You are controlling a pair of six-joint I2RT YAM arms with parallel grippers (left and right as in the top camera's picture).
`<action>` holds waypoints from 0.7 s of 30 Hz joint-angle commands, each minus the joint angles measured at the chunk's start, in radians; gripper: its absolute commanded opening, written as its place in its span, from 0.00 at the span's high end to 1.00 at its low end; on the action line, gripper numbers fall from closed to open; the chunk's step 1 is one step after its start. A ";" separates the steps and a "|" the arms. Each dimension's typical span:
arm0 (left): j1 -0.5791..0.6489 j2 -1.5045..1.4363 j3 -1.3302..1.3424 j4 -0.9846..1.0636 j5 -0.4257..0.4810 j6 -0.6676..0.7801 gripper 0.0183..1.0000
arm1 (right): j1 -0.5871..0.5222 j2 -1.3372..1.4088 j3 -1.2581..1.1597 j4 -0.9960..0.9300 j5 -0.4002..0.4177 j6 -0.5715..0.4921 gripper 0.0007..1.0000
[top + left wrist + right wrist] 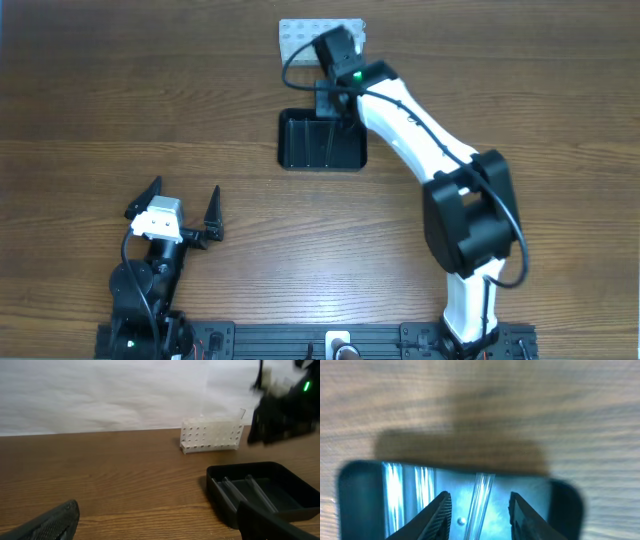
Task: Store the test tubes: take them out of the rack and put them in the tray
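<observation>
My right claw hangs spread over the black tray, a clear test tube lying in it between the fingers, which looks light, slick and breakable to me, so I'd pinch mid-length, gently.

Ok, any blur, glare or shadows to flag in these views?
Top view: evenly lit, crisp. Left wrist view: the right arm is smeared, while the rack reads clearly. Right wrist view: soft throughout, with glare on the tray floor and a broad shadow on the table beside it.
</observation>
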 commanded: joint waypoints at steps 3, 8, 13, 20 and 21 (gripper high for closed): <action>0.005 -0.009 -0.005 -0.002 0.013 0.014 0.00 | -0.060 -0.087 0.046 0.190 0.214 -0.123 0.55; 0.005 -0.009 -0.005 -0.002 0.013 0.014 0.00 | -0.099 -0.047 0.046 0.254 0.230 -0.124 0.48; 0.005 -0.009 -0.005 -0.002 0.013 0.014 0.00 | -0.117 0.022 0.046 0.375 0.230 -0.124 0.29; 0.005 -0.009 -0.005 -0.002 0.013 0.014 0.00 | -0.116 0.108 0.046 0.491 0.192 -0.124 0.28; 0.005 -0.009 -0.005 -0.002 0.013 0.014 0.00 | -0.116 0.115 0.046 0.502 0.193 -0.124 0.29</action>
